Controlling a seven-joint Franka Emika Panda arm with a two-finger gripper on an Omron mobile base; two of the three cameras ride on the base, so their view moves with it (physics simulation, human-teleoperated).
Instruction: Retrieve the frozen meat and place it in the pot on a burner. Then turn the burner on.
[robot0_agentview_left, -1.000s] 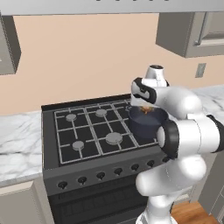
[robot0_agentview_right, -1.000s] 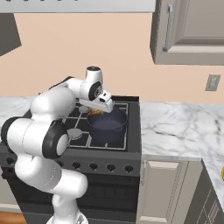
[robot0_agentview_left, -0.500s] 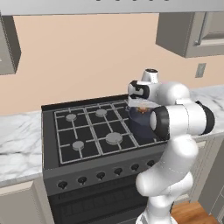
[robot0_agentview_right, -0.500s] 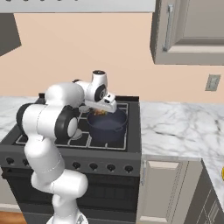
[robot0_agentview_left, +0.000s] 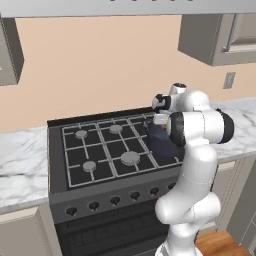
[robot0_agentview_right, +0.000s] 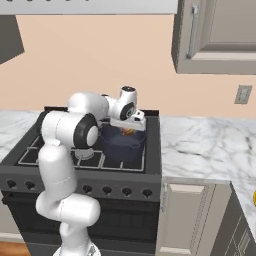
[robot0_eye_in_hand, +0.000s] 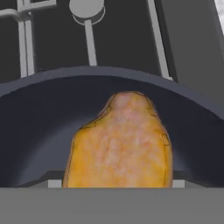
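I am holding the frozen meat (robot0_eye_in_hand: 119, 144) in my gripper (robot0_agentview_right: 128, 131), now lowered over the pot (robot0_agentview_right: 121, 144) at the stove's (robot0_agentview_left: 75, 150) right edge; release is next.

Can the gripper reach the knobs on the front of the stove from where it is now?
Probably yes, after lifting: the gripper hangs over the pot holding the frozen meat, and the knobs sit uncovered on the front panel, with only the robot's own arm standing before them.

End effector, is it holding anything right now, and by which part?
The end effector seems to hold the frozen meat above the pot, by the lump's end nearest the hand; the exact contact is hidden.
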